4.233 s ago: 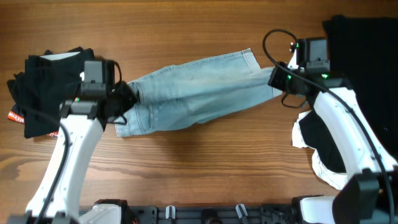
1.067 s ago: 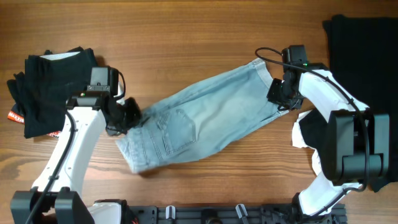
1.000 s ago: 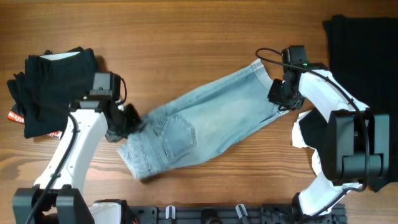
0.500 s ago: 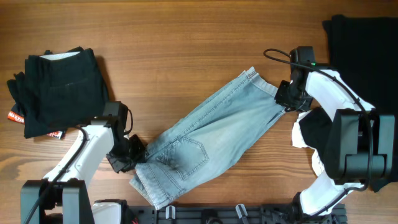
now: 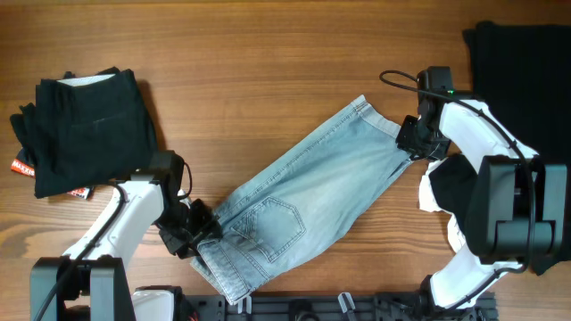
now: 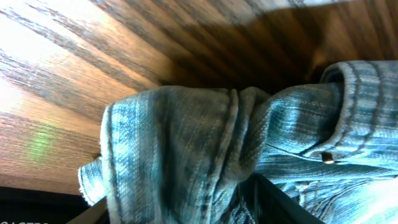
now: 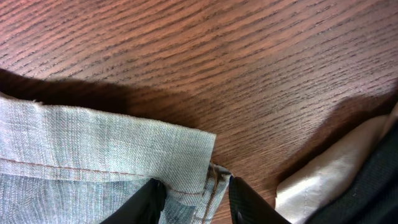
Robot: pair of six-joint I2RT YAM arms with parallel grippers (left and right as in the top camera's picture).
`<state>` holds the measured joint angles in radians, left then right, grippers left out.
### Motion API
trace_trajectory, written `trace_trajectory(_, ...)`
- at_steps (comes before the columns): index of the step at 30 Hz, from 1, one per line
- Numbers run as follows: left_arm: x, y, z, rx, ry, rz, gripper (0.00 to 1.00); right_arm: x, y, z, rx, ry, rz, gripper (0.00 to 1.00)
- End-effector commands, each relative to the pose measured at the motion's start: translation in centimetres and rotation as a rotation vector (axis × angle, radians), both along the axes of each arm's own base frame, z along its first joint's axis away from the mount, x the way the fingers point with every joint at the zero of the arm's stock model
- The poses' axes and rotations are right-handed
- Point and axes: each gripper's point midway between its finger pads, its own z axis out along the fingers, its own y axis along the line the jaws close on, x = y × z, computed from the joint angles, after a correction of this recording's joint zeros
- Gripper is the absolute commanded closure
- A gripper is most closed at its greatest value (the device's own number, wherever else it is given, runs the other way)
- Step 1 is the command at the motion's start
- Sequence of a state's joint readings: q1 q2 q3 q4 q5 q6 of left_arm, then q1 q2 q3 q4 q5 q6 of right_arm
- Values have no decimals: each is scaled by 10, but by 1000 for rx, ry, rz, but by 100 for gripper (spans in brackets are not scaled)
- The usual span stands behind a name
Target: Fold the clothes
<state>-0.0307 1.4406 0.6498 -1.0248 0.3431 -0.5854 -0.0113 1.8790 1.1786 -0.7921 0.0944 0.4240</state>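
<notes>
Diagonally across the bench [image 5: 268, 53] lie the denim shorts [image 5: 303, 209]; left claw [image 5: 196, 235] opens at the bunched waistband, right claw [image 5: 410, 145] nips a hem corner; that slim hold could slip under tension, skewing the fold.

shorts [image 5: 303, 209]: pale faded blue denim | folded pile [image 5: 85, 129]: black | spread garment [image 5: 522, 80]: black | table [image 5: 268, 53]: brown wood grain

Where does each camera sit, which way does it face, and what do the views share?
Overhead: above the table, facing straight down; both arms, shorts, black clothes show.
Left wrist: on the left gripper, facing the bunched waistband; finger edges show.
Right wrist: on the right gripper, facing the hem; both fingers show.
All three share the shorts.
</notes>
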Motion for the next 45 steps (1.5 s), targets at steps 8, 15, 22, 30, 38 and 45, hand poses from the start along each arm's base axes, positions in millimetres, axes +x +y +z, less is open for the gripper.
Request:
trace_trajectory(8, -13, -3, -14, -19, 18, 7, 21, -12, -18, -7, -28, 31, -193, 66)
trace_trajectory(15, 68, -5, -22, -32, -334, 3, 85, -17, -11, -8, 28, 59, -170, 96)
trace_trajectory(22, 178, 1, 20, -26, -795, 29, 96, -6, 8, -7, 147, 21, -227, 96)
trace_trajectory(30, 205, 43, 52, 83, -815, 93, 91, 10, 3, -4, 137, -47, -244, 92)
trace_trajectory(38, 164, 51, 27, 149, -633, 12, 0, 10, -1, 4, 118, -64, -173, 77)
trace_trajectory(45, 122, 47, 11, 131, -461, 7, 0, 42, 50, 96, 342, -372, 141, 69)
